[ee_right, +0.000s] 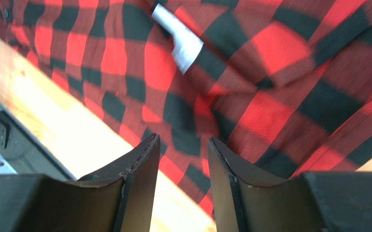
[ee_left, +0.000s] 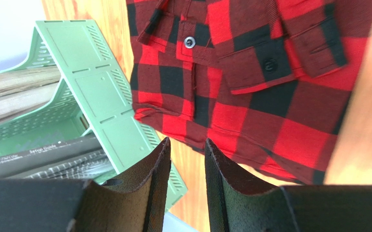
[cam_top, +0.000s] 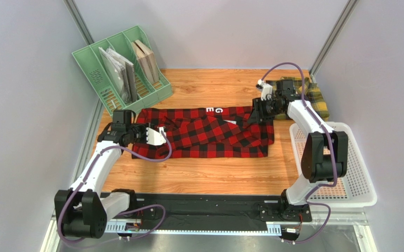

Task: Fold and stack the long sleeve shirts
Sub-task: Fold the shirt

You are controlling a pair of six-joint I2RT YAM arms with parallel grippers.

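The red-and-black check shirt point(cam_top: 209, 132) lies spread across the middle of the table, with white letters point(cam_top: 215, 110) at its far edge. The left wrist view shows its buttoned cuffs point(ee_left: 250, 72). The right wrist view shows its white label point(ee_right: 179, 41). The yellow-and-dark-green shirt point(cam_top: 317, 100) lies folded at the back right, partly hidden behind my right arm. My left gripper point(cam_top: 155, 135) point(ee_left: 187, 145) is open and empty above the red shirt's left end. My right gripper point(cam_top: 254, 112) point(ee_right: 183, 142) is open and empty above its right far corner.
A green file organizer point(cam_top: 122, 68) point(ee_left: 100, 106) holding books and booklets stands at the back left, close to my left gripper. A white plastic basket point(cam_top: 340, 168) sits at the right edge. Bare wooden table point(cam_top: 209, 176) lies in front of the red shirt.
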